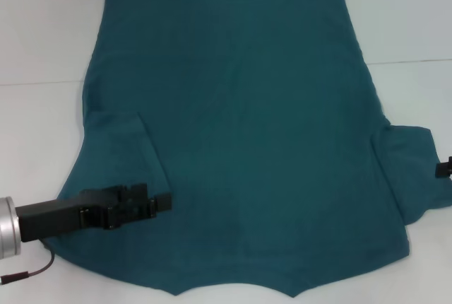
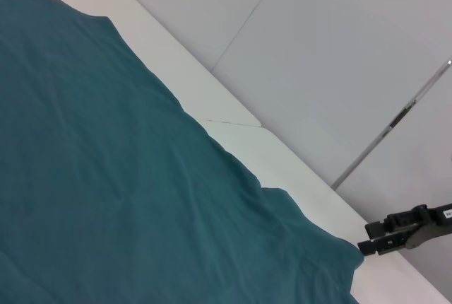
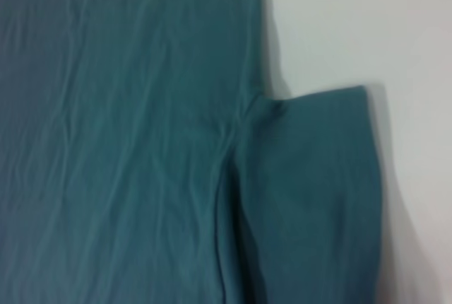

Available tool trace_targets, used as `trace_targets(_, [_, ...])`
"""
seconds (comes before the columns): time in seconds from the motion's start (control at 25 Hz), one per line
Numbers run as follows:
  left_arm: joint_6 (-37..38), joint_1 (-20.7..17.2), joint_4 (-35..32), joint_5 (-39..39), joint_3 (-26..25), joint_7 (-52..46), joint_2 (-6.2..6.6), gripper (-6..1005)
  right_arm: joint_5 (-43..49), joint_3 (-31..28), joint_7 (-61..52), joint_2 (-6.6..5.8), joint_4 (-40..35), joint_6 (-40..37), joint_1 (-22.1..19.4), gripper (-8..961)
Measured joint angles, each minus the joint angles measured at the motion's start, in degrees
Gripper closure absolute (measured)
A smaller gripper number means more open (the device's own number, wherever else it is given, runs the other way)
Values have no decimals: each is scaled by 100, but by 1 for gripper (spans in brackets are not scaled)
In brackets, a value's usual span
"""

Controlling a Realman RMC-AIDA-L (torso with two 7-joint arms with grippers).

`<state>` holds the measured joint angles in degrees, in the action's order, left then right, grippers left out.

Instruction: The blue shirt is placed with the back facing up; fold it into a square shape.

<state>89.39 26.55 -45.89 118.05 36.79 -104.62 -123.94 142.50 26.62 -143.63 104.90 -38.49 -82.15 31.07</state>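
One blue shirt [image 1: 247, 127] lies flat on the desk [image 1: 42, 28]; two claws show. The left claw [image 1: 161, 203] rests over its sleeve, the right claw [image 1: 443, 168] at the other sleeve's edge; I cannot tell either's grip.

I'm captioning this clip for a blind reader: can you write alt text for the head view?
A large plain dark teal-blue T-shirt lies spread flat on a white table, hem farthest from the camera. The left gripper reaches in low over the shirt's left sleeve; the right gripper just shows at the picture's edge by the right sleeve.
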Motion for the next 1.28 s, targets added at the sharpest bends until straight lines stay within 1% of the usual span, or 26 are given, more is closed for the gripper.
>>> trace_targets(0.08, [-1, 0, 4, 1, 4, -3, 1, 182, -5, 18, 0, 47, 38, 77, 64, 177])
trace_targets(0.44, [3, -21, 10, 7, -34, -6, 2, 183, 43, 174, -49, 69, 223, 289, 196, 196])
trace_targets(0.76, [8, -14, 10, 8, -41, 2, 2, 182, 40, 193, -60, 146, 238, 365, 254, 212])
trace_targets(0.96, [8, -5, 10, 8, -40, 0, 2, 182, 25, 203, -60, 159, 241, 359, 276, 222])
trace_targets(1.2, [2, -25, 10, 8, -46, -2, 2, 183, 41, 231, -53, 162, 246, 341, 278, 463])
trace_targets(1.28, [1, -26, 10, 8, -48, -3, 2, 183, 44, 255, -55, 163, 246, 331, 277, 507])
